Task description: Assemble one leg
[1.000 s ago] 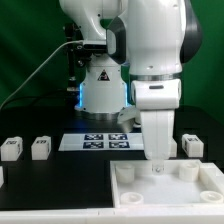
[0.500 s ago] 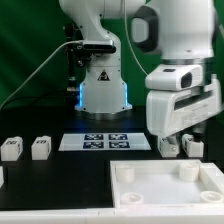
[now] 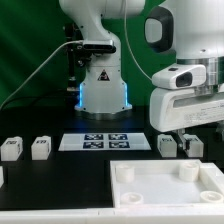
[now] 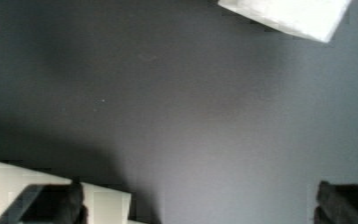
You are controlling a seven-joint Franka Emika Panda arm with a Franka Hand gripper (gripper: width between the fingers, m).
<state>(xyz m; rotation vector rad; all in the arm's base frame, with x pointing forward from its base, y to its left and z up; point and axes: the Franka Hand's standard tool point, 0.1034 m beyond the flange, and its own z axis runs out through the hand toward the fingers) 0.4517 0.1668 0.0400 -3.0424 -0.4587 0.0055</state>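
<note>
Several small white legs stand on the black table: two at the exterior view's left (image 3: 10, 149) (image 3: 41, 148) and two at its right (image 3: 167, 145) (image 3: 193, 146). The large white panel (image 3: 170, 186) with round corner sockets lies at the front right. My gripper (image 3: 185, 133) is near the two right legs, behind the panel. In the wrist view my gripper (image 4: 202, 207) is open, its fingers wide apart with only dark table between them. A white part (image 4: 30, 186) lies beside one finger and another white part (image 4: 291, 15) shows farther off; I cannot tell which they are.
The marker board (image 3: 104, 141) lies flat in the middle of the table in front of the robot base (image 3: 100, 85). A green backdrop stands behind. A small white piece (image 3: 2, 176) shows at the exterior view's left edge.
My gripper has risen from the panel's far edge and swung to the exterior view's right, and is still moving, near the two right legs. Nothing on the table has moved.
</note>
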